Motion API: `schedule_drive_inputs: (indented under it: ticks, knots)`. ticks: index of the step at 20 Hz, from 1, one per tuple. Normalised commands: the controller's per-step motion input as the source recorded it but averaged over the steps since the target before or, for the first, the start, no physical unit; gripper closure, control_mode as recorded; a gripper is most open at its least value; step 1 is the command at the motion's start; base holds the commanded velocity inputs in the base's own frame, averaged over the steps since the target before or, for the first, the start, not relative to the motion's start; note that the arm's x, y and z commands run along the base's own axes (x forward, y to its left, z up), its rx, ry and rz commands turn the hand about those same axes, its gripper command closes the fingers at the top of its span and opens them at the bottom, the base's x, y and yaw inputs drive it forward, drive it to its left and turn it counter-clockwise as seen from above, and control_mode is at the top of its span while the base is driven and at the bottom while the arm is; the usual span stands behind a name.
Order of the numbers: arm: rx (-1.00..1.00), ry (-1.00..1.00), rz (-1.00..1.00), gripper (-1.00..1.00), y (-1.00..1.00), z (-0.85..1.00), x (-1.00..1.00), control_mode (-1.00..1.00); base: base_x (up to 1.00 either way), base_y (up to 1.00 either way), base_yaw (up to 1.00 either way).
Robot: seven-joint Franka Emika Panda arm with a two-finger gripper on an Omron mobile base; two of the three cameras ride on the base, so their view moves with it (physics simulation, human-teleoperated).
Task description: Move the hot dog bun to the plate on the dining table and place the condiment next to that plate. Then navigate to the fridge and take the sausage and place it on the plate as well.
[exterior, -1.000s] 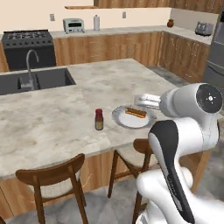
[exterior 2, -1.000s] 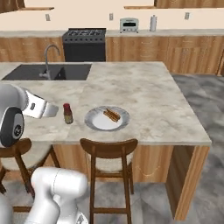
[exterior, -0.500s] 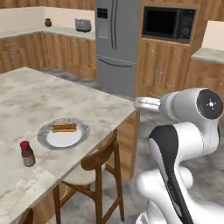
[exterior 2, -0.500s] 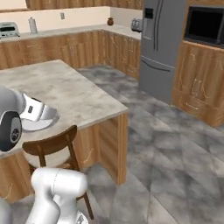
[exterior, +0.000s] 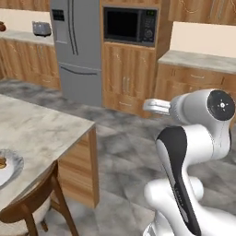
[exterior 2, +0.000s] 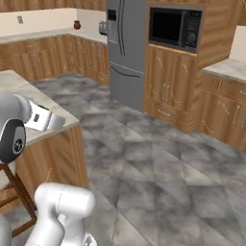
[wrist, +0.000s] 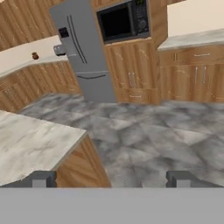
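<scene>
Gripper is spread wide and carries nothing. The fridge, doors closed, stands well apart across the tiled floor, at about 11 o'clock from the gripper in the hand view. The sausage is still on the plate. Dining table corner lies at 9 o'clock.

You see the tall grey fridge standing shut against the far wall. The marbled dining table sits near left, with the pale plate at its edge.
</scene>
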Motion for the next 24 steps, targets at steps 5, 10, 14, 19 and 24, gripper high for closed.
schedule_drive_inputs:
  ticks: [5,10,14,19,24]
  knots:
    - [0.00,0.00,0.00,-1.00,0.00,0.00,0.00,1.00,1.00,-1.00,0.01]
    - [0.00,0.00,0.00,-1.00,0.00,0.00,0.00,1.00,1.00,-0.99,0.01]
    - [0.00,0.00,0.00,-1.00,0.00,0.00,0.00,1.00,1.00,-0.82,0.09]
    - [0.00,0.00,0.00,-1.00,0.00,0.00,0.00,1.00,1.00,-0.65,0.17]
    - [0.00,0.00,0.00,-1.00,0.00,0.00,0.00,1.00,1.00,-0.37,0.19]
